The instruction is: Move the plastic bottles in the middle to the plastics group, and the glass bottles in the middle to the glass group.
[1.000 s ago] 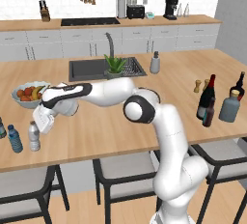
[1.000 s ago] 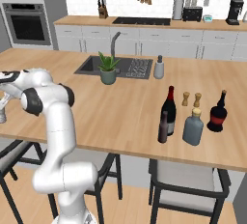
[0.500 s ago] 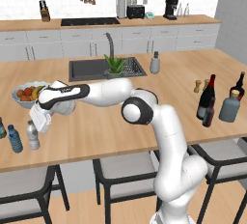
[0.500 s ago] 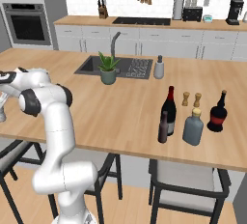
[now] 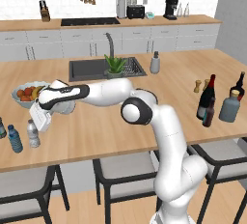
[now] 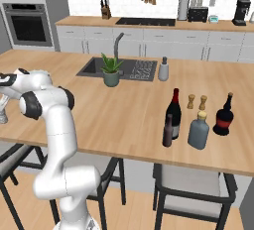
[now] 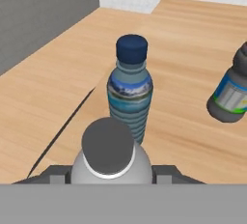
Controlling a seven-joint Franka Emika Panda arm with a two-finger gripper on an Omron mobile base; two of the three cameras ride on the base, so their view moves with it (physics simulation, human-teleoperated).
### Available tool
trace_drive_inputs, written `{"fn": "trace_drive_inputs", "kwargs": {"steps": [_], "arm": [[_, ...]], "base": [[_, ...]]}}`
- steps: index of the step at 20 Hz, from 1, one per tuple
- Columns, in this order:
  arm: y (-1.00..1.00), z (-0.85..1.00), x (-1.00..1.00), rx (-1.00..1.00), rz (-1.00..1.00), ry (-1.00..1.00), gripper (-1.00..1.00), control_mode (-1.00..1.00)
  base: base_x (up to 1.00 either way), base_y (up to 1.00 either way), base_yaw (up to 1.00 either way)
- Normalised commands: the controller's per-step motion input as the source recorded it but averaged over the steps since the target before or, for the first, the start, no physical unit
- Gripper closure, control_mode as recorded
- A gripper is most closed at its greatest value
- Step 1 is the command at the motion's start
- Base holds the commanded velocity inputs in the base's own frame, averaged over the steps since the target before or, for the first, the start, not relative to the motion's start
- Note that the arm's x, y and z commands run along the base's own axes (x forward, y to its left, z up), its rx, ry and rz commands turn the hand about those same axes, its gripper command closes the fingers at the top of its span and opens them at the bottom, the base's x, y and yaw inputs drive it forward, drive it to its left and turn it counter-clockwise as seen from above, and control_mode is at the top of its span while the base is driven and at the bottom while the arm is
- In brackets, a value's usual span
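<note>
My gripper (image 5: pixel 36 125) is shut on the clear plastic bottle (image 5: pixel 33 136) at the counter's front left. In the hand view, that bottle's dark grey cap (image 7: pixel 107 146) sits between my fingertips. Just beyond it stands the plastics group: a blue-capped water bottle (image 7: pixel 129 90) (image 5: pixel 14 139) and a dark-green bottle (image 7: pixel 231 92) (image 5: pixel 1 128). Far right, the tall wine bottle (image 5: pixel 206 97) (image 6: pixel 173 107) and the slim brown bottle (image 5: pixel 209 113) (image 6: pixel 167 131) stand together. The glass group is beside them: a squat grey bottle (image 5: pixel 229 106) (image 6: pixel 199 131) and a dark red-banded bottle (image 5: pixel 238 85) (image 6: pixel 224 116).
A fruit bowl (image 5: pixel 26 92) sits just behind my hand. The sink (image 5: pixel 91 69), a potted plant (image 5: pixel 115 66) and a soap dispenser (image 5: pixel 155 63) are mid-counter. Two wooden mills (image 6: pixel 191 101) stand behind the wine bottle. Stools line the counter's front edge.
My hand and the clear bottle have edged slightly left, closer to the blue-capped bottle. The grip is unchanged.
</note>
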Motion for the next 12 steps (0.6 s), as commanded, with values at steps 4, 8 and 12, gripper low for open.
{"fn": "trace_drive_inputs", "kwargs": {"steps": [4, 8, 12], "arm": [[0.0, 0.0, 0.0, 0.0, 0.01, 0.0, -1.0, -1.0], [0.0, 0.0, 0.0, 0.0, 0.0, 0.0, -1.0, -1.0], [0.0, 0.0, 0.0, 0.0, 0.0, 0.0, -1.0, -1.0]], "base": [[0.0, 0.0, 0.0], [0.0, 0.0, 0.0], [0.0, 0.0, 0.0]]}}
